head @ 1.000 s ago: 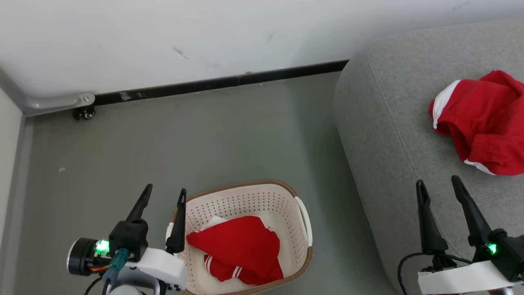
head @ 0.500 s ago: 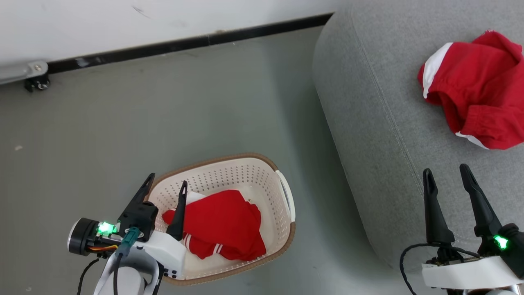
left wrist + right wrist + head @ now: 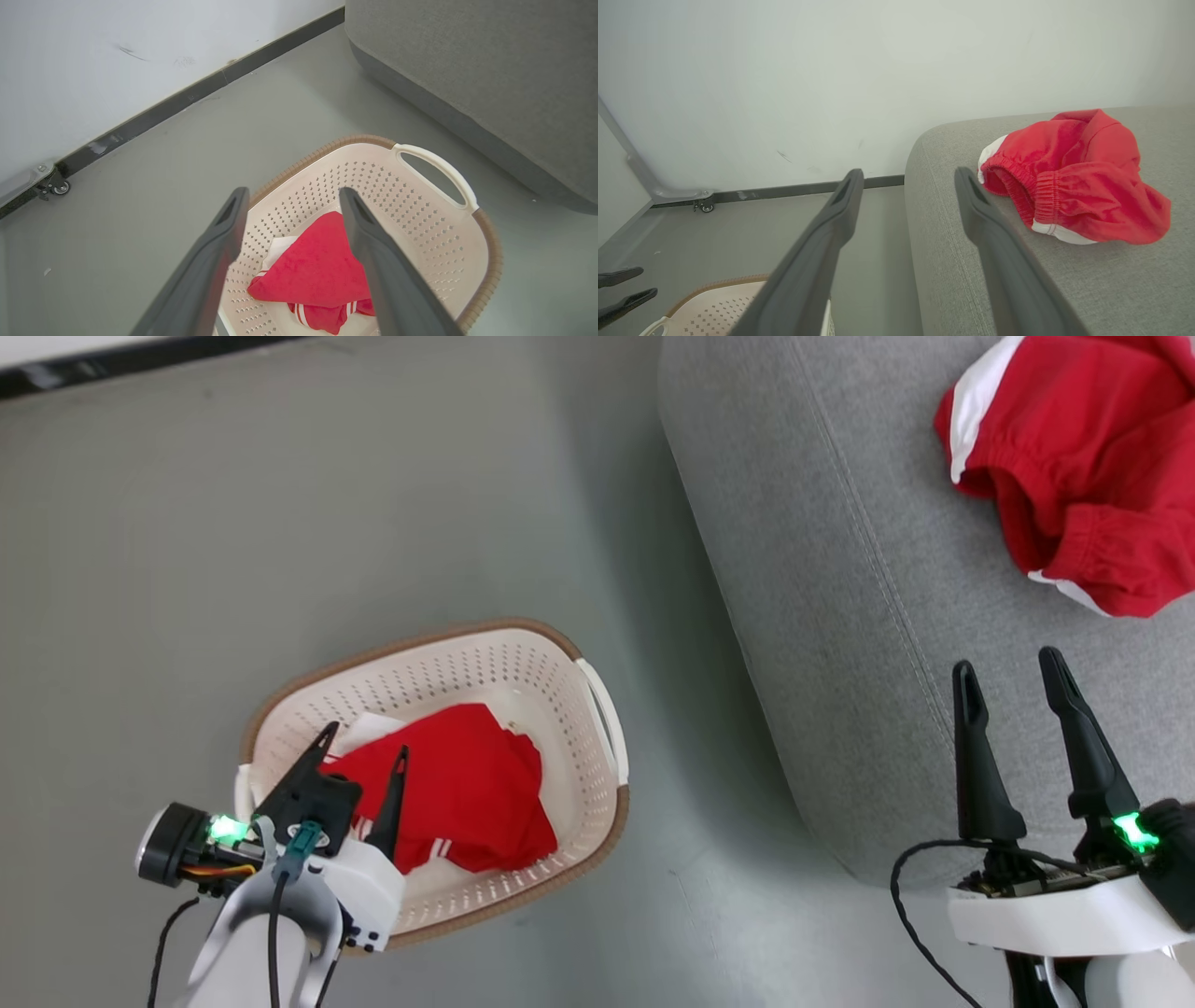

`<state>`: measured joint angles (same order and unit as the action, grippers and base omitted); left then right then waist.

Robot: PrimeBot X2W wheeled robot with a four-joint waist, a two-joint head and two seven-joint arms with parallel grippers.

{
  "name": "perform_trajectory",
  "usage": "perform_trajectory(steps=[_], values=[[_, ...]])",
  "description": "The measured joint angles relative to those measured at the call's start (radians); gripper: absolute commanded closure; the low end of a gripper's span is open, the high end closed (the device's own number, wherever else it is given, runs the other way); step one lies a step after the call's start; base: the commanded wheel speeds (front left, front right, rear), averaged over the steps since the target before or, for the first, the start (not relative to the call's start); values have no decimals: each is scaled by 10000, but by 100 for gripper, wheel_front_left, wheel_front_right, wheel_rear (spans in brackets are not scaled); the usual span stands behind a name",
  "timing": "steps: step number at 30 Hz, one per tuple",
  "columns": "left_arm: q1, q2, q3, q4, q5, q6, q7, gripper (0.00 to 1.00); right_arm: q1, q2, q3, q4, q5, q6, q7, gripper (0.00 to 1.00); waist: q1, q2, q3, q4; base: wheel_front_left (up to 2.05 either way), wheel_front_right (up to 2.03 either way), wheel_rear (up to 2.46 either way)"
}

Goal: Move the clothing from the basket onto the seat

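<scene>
We find the cream perforated basket (image 3: 467,672), brown-rimmed, upright on the floor under our left fingers (image 3: 392,803). In its bottom, between those two fingertips, lies a crumpled red shirt-like garment (image 3: 476,793) with white stripes. Beyond our right fingers (image 3: 971,756) and to their right, a bunched red garment with an elastic waistband (image 3: 1074,457) rests on the grey woven seat (image 3: 822,569), apart from the tips.
</scene>
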<state>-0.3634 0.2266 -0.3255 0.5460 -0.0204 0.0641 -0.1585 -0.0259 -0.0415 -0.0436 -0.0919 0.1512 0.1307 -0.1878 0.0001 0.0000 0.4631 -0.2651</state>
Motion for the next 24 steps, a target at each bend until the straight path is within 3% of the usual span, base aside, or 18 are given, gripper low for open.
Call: perform_trajectory(steps=[24], values=[[-1738,1014,-913,1419,1317,-648,1174,0,-1220,10,759,403,761,0,-337,0,0,0,2253,-1069,0,0,0]])
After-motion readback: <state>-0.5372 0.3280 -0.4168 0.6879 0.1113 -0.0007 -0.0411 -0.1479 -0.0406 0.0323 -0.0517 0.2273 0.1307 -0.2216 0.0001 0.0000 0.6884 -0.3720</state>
